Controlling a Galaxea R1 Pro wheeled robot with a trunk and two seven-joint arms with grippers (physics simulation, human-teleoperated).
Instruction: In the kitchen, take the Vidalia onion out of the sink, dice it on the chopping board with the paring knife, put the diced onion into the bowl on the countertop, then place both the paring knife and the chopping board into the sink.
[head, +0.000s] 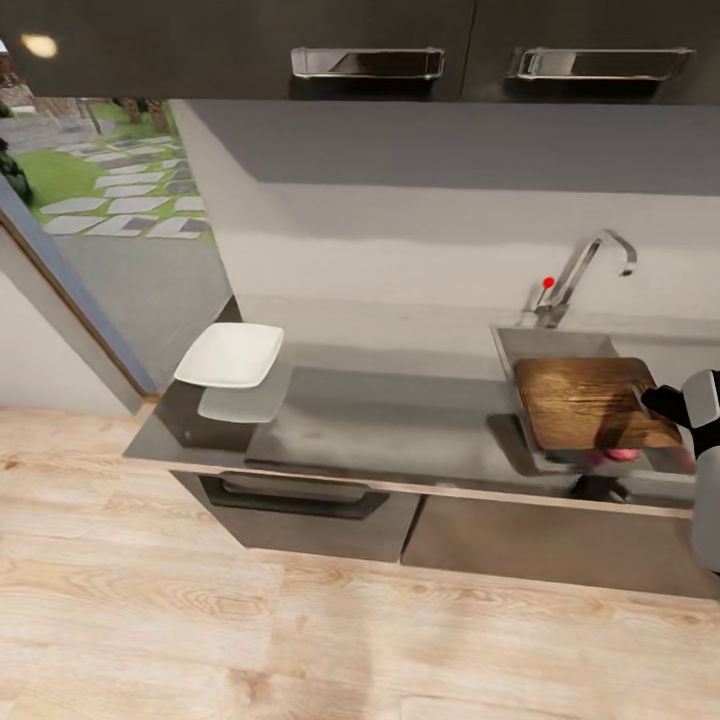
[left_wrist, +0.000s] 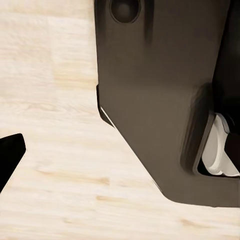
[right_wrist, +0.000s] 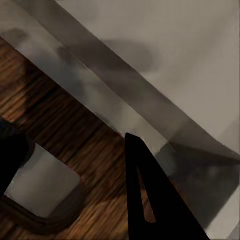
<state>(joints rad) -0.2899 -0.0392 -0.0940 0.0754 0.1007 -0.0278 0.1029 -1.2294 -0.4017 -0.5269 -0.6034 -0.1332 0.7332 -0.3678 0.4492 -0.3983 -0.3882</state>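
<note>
**Board over sink, right gripper at its edge**

The chopping board (head: 590, 402) is over the sink (head: 512, 345), covering most of the basin. A bit of pink, probably the Vidalia onion (head: 616, 455), peeks out just under the board's near edge. The paring knife can't be made out. The bowl (head: 231, 354) sits well apart at the far left end of the countertop (head: 400, 415), looks empty.

Step, as a judgement: board being placed into or lifted out of the sink; can't tell which. With the onion seemingly whole, the dicing looks not yet done. Next move calls for a firm hold on the board edge and clearing the faucet (head: 590, 265).

The right gripper (head: 662, 400) is at the board's right edge. In the right wrist view, its dark fingers (right_wrist: 150, 200) are apart, with board grain between them; whether they clamp it I cannot tell. The left gripper (left_wrist: 7, 157) shows one finger over wood floor (left_wrist: 55, 175); its opening can't be told.
</note>
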